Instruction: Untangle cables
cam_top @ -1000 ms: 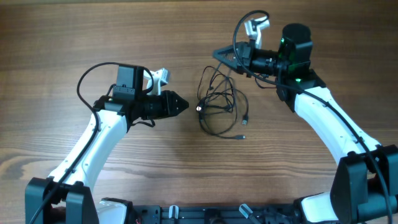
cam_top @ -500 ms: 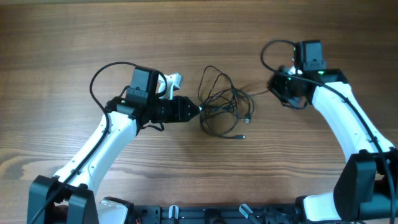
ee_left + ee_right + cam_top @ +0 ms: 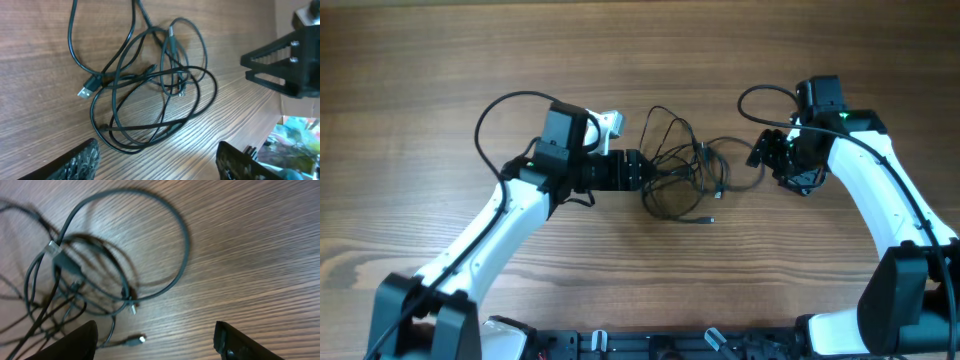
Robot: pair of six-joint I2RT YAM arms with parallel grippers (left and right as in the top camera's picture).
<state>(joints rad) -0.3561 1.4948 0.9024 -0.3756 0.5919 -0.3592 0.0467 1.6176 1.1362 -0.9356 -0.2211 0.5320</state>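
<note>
A: Both arms have moved vs a sec ago: left one slid right, right one came down from the far edge, and a loop now trails out to the right. Layout?

B: Brown wood-grain table (image 3: 440,60) under everything. White-and-black left arm (image 3: 490,220) reaches in from the left, matching right arm (image 3: 870,190) from the right.

A: Grippers?

B: Left gripper (image 3: 640,170) is at the tangle's left edge, jaws spread, nothing between them. The wrist cam shows its black fingers (image 3: 75,162) wide apart with the cords just ahead. Right gripper (image 3: 760,155) is also released and empty, fingers (image 3: 245,342) well apart, just beside that loop.

A: And the cables?

B: Thin black cables (image 3: 672,190) sit bunched at table centre, between the two grippers, strands crossing several times. One big round loop (image 3: 185,245) lies flat on the wood on the right-arm side.

A: Small stuff?

B: Silver-tipped flat plug (image 3: 84,92) lies free at the bunch's edge. A tiny silver-tipped plug (image 3: 136,340) lies on its short lead apart from the bunch, on the near side. Can't tell which cord is which.
</note>
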